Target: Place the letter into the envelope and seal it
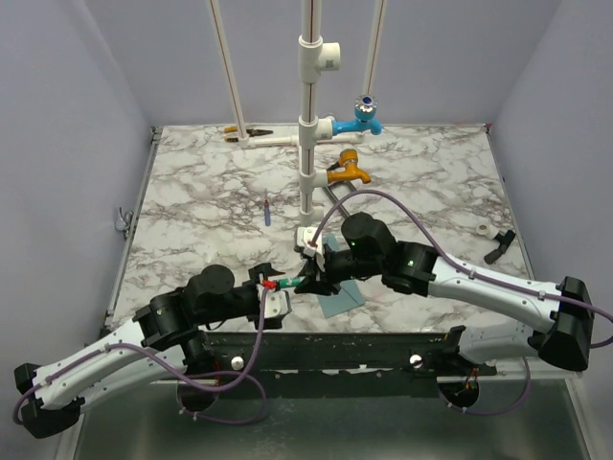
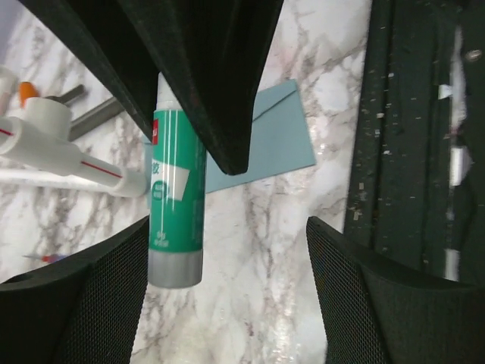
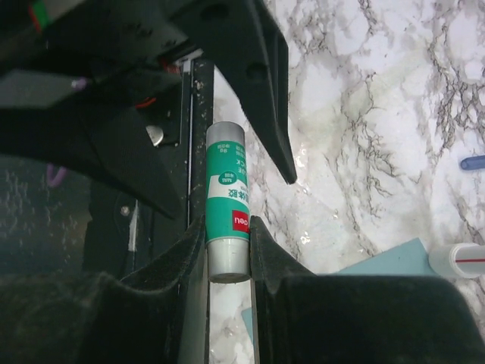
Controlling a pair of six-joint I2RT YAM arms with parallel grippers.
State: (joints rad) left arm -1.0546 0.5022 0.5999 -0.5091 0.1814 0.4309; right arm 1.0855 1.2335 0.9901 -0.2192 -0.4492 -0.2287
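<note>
The light teal envelope (image 1: 343, 299) lies flat near the table's front edge, partly under the right arm; it also shows in the left wrist view (image 2: 280, 133) and the right wrist view (image 3: 394, 258). The tan letter is not in view. My right gripper (image 3: 227, 250) is shut on the grey end of a green glue stick (image 3: 227, 189), held above the table between the two arms (image 1: 292, 285). My left gripper (image 2: 227, 258) is open, its fingers either side of the stick's other grey end (image 2: 176, 265), close to one finger.
A white pipe stand (image 1: 308, 144) with a blue and an orange tap rises mid-table. A blue pen (image 1: 267, 209) lies left of it, pliers (image 1: 244, 131) at the back, a tape roll (image 1: 485, 228) and a black tool (image 1: 500, 245) at right. The dark front edge (image 2: 409, 152) is close.
</note>
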